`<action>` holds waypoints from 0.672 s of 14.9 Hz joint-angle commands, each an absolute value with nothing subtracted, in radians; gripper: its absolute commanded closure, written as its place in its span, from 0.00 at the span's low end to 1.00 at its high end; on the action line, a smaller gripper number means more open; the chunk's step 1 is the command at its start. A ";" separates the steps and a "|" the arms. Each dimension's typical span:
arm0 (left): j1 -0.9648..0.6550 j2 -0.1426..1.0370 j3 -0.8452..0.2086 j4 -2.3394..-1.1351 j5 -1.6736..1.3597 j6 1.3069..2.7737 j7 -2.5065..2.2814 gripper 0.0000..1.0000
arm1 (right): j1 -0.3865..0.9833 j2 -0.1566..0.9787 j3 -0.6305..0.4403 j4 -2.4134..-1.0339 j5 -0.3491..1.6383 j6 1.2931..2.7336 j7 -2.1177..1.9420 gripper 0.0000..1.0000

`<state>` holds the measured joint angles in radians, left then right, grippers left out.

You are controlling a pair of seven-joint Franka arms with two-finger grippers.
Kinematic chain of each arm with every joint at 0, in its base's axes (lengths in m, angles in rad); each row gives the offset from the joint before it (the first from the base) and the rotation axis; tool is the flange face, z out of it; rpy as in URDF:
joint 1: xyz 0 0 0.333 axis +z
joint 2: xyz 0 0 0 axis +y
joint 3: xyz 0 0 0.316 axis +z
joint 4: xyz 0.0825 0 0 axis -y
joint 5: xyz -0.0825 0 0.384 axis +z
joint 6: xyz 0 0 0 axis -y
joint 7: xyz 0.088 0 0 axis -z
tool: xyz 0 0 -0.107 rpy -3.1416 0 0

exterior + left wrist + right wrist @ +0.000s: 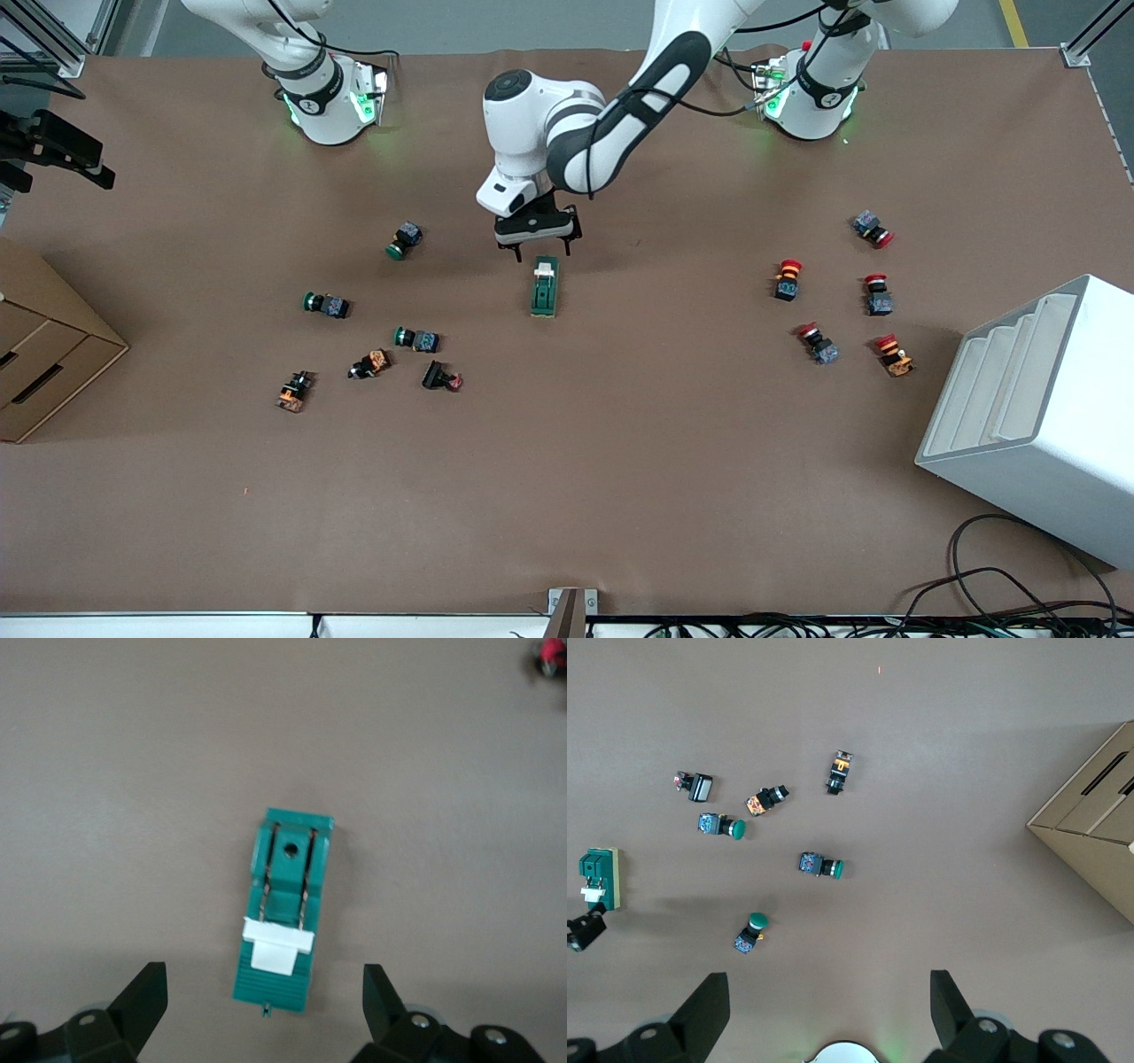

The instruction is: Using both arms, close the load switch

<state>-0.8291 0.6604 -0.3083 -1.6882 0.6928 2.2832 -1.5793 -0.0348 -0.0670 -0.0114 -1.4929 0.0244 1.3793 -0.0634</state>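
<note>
The load switch is a dark green oblong block with a cream-white lever piece, lying flat near the middle of the table. My left gripper hangs open just above the switch's end nearest the arm bases. In the left wrist view the switch lies between and ahead of the black fingers, untouched. My right gripper is open and empty, held high at the cardboard box's end of the table and partly visible at the edge of the front view. The right wrist view shows the switch at its edge.
Green-capped push buttons and small orange-black parts lie toward the right arm's end. Red-capped push buttons lie toward the left arm's end. A cardboard box and a white rack stand at the table's ends.
</note>
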 commanded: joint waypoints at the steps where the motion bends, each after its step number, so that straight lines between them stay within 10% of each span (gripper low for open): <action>1: -0.860 0.707 -0.304 -1.687 0.877 2.321 -1.668 0.02 | -0.037 -0.075 -0.012 -1.494 0.023 1.376 -0.067 0.00; 10: -0.884 0.735 -0.304 -1.802 1.239 2.335 -1.926 0.02 | -0.038 0.119 -0.015 -1.490 0.006 1.477 -0.066 0.00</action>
<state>-0.8855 0.7617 -0.3079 -1.7625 1.2170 2.3220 -1.8763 -0.0371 0.0440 -0.0191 -1.5058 0.0209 1.4384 -0.0633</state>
